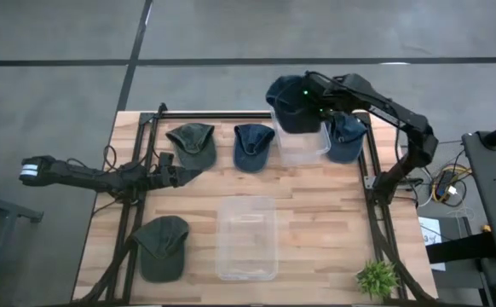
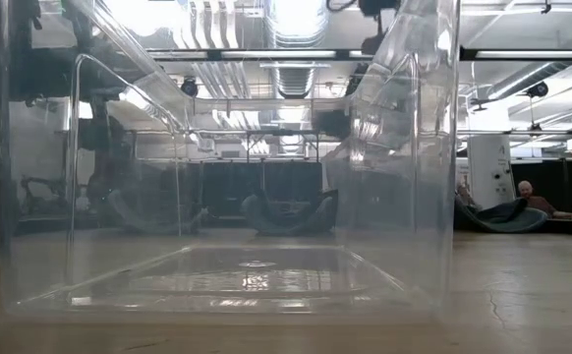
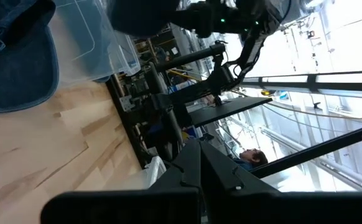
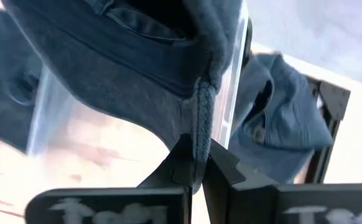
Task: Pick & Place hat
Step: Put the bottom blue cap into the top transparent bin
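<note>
My right gripper (image 4: 197,167) is shut on a dark blue hat (image 1: 289,107), which hangs above a clear bin (image 1: 306,147) at the table's far side. On the table lie a green hat (image 1: 191,142), a blue hat (image 1: 253,145) and another blue hat (image 1: 347,138) along the far edge, and a green hat (image 1: 163,246) near the front left. My left gripper (image 3: 198,163) is shut with nothing in it, level and high over the table's left part, near the far green hat. My right gripper pinches a stitched edge of the dark blue hat (image 4: 199,118) between its two fingers. The fingers come from above, slanting down. The hat is lifted clear of the table and spreads out below and beyond the fingertips, over the far bin.
A second clear bin (image 1: 246,237) stands at the table's middle near the front and fills the low view (image 2: 227,275). A small green plant (image 1: 377,277) sits at the front right corner. A black frame (image 1: 256,115) runs along the table's edges. A person (image 2: 527,194) sits far behind.
</note>
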You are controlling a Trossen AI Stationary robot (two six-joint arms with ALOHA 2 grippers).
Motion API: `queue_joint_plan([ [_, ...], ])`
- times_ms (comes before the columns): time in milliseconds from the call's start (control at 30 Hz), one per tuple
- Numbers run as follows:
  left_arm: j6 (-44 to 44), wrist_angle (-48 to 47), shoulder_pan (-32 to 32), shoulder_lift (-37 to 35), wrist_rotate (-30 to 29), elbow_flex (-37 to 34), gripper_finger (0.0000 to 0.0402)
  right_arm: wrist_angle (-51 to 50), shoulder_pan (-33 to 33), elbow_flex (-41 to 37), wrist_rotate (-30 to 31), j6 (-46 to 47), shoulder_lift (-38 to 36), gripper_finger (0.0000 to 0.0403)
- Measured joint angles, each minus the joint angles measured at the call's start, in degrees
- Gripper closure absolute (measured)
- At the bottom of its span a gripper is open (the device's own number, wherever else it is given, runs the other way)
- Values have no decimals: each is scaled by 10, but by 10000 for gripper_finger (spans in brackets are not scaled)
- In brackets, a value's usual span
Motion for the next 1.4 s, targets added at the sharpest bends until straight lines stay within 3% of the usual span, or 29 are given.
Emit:
queue_joint_plan([
  [300,0,0,0,0,-3,0,401,-31,0,-1,-11,14,54,392],
  [700,1,-2,0,0,-2,0,401,-27,-16,-7,-110,50,99,392],
  [1400,1,-3,0,0,-2,-1,401,-3,-26,-54,-154,68,129,389],
])
